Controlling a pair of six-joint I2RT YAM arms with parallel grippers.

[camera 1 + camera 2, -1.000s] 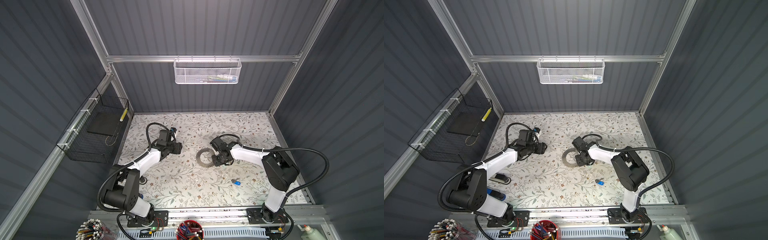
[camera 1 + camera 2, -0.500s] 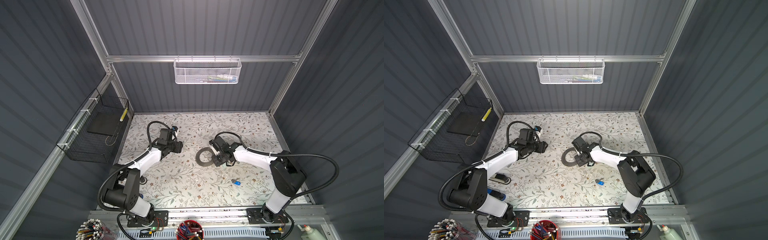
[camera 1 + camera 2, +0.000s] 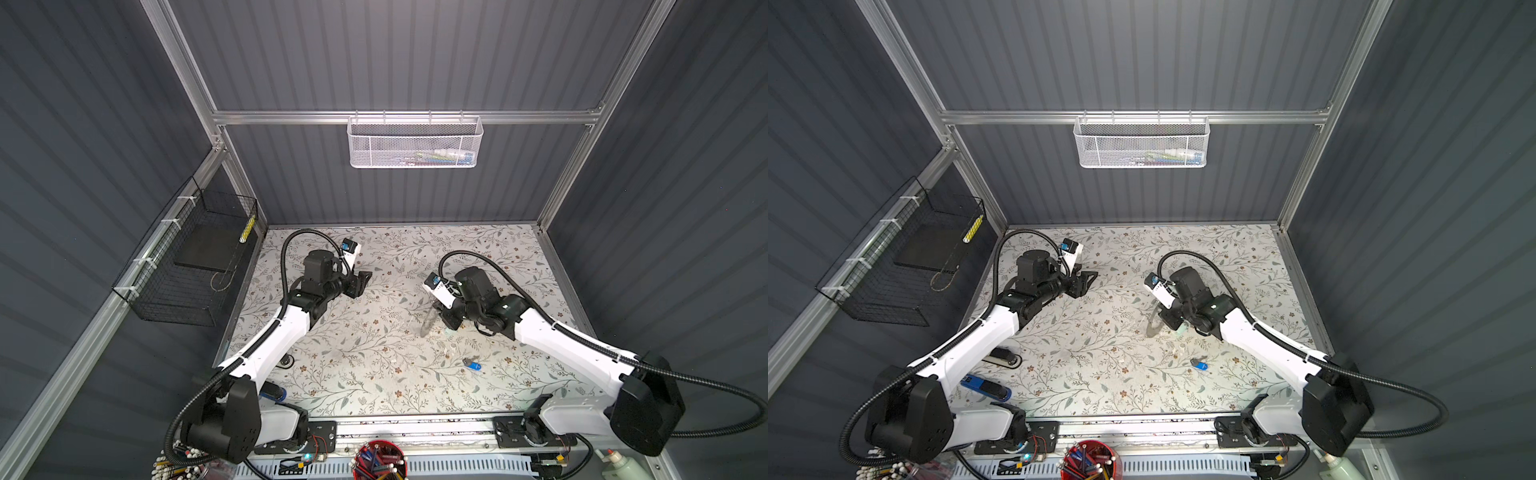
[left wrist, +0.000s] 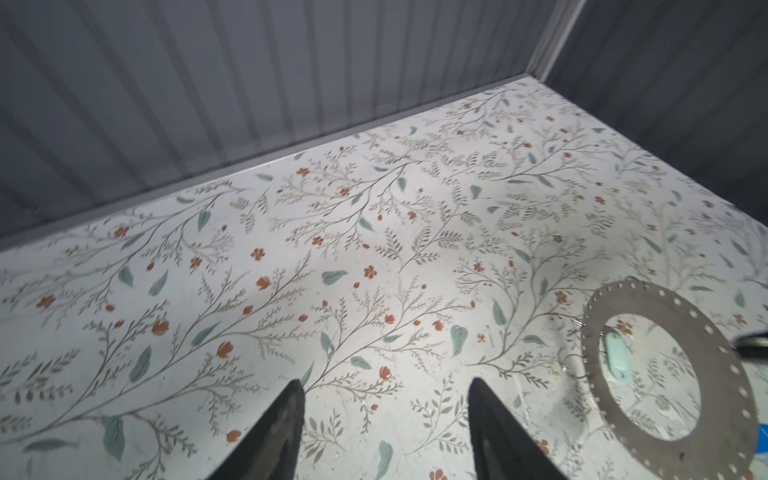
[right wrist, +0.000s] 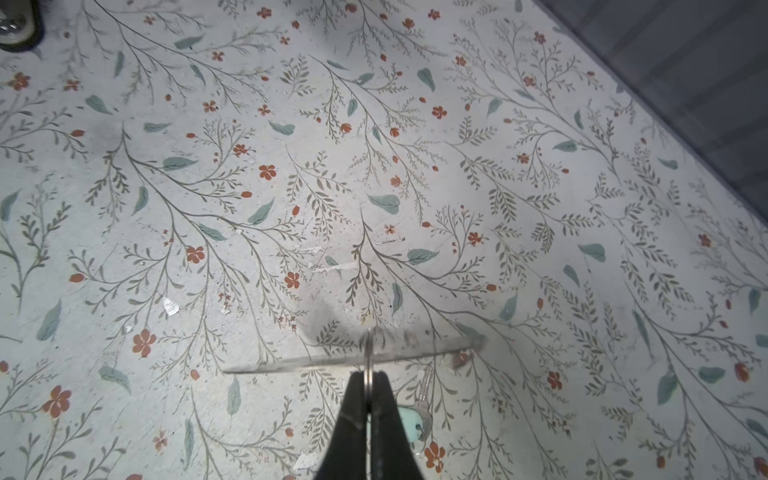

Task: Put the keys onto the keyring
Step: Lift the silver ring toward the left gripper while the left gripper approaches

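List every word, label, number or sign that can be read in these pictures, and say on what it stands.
No text is readable in any view.
Small white marks on the left arm and right arm: too small to read.
Contents of the white mesh basket: print blurred.
The keyring, mint key tag and blue key tag: no writing visible.

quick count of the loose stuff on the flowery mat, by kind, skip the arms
keys: 2, the blue-tagged key and the mint-tagged key
rings: 1, the grey ring
staplers: 1, the blue stapler
unclear: 1, a dark oblong thing beside the stapler, too small to name
total: 5
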